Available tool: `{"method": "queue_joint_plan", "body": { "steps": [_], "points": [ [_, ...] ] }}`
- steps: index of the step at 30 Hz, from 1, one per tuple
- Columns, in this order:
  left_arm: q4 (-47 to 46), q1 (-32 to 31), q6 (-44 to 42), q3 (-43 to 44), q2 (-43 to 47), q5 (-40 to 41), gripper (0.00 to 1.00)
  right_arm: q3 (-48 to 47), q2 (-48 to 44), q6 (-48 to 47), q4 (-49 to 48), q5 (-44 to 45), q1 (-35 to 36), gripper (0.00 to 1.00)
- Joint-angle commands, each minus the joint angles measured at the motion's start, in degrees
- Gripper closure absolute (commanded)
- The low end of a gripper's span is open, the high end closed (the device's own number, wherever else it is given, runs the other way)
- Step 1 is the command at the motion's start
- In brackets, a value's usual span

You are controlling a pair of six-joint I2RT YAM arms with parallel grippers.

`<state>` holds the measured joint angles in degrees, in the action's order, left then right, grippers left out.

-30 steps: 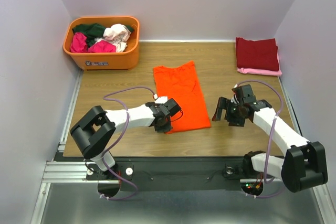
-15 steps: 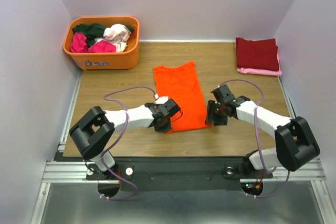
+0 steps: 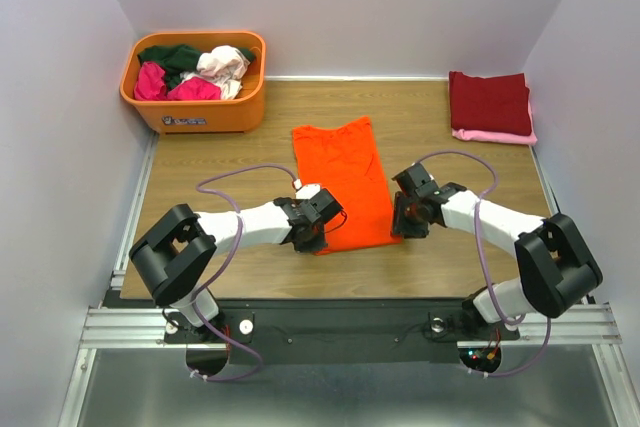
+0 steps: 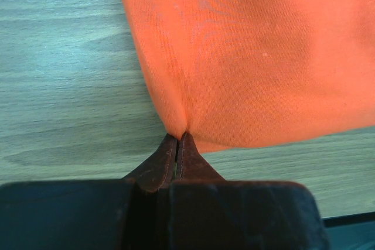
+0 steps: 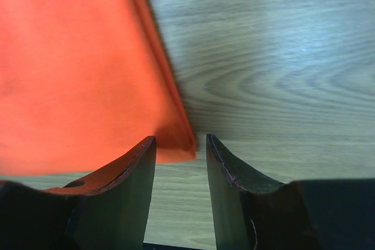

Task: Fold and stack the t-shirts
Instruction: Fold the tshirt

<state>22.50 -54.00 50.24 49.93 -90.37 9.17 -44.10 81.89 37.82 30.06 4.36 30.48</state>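
On the counter (image 3: 240, 162) from above, orange t-shirt (image 3: 345, 182) lies flat mid-counter, left tool (image 3: 316, 239) at its near-left corner, right tool (image 3: 400, 223) at near-right. Left wrist: tool clamped tight on that corner, cloth puckered at the tips. Right wrist: tips parted, straddling the corner, not pinching.

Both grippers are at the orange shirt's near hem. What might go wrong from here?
1. The right gripper stands open with only the corner tip of the orange t-shirt between its jaws; closing may miss it or catch one layer.
2. The left gripper is shut on a thin pinch of the other near corner; it may slip out on lifting, skewing the fold.
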Motion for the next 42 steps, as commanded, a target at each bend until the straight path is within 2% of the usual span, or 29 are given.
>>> {"method": "queue_joint_plan", "body": {
  "steps": [1, 11, 17, 22, 26, 28, 30, 37, 42],
  "points": [
    [3.60, -0.41, -1.02, -2.82, -1.04, -0.91, 1.00, -0.02, -1.91, 0.76, 1.57, 3.81, 0.55, 0.55],
    [3.51, -0.49, -1.20, -2.56, -1.21, -1.00, 1.00, -0.99, 2.57, 0.85, 1.58, 2.41, 0.90, 0.55],
    [3.43, -0.49, -1.37, -2.56, -0.95, -0.99, 1.00, 0.06, 8.81, 3.83, 1.49, 3.20, 5.20, 0.56],
    [3.78, -0.49, -1.37, -3.44, 0.19, -0.64, 1.00, 2.96, 11.10, 4.80, 1.58, 3.55, 5.55, 0.65],
    [3.08, -0.49, -1.11, -4.49, 1.42, -1.08, 1.00, 4.37, 11.19, 4.63, 1.49, 3.73, 5.56, 0.83],
    [3.07, -0.49, -1.37, -4.32, 1.25, -1.26, 1.00, 3.93, 11.54, 3.31, 1.49, 3.29, 5.56, 0.89],
    [3.51, -0.49, -1.72, -3.97, 1.42, -1.08, 1.00, 2.62, 10.58, 1.82, 1.84, 2.41, 5.82, 0.99],
    [7.11, -0.49, -2.69, -5.97, 7.04, -0.90, 1.00, 0.50, 3.29, 0.32, 10.34, 0.12, 6.26, 0.99],
    [4.93, -2.07, 0.46, -13.44, 16.87, -8.89, 1.00, 4.36, -3.13, 1.11, 15.63, -2.94, 8.27, 0.99]
  ]
}}
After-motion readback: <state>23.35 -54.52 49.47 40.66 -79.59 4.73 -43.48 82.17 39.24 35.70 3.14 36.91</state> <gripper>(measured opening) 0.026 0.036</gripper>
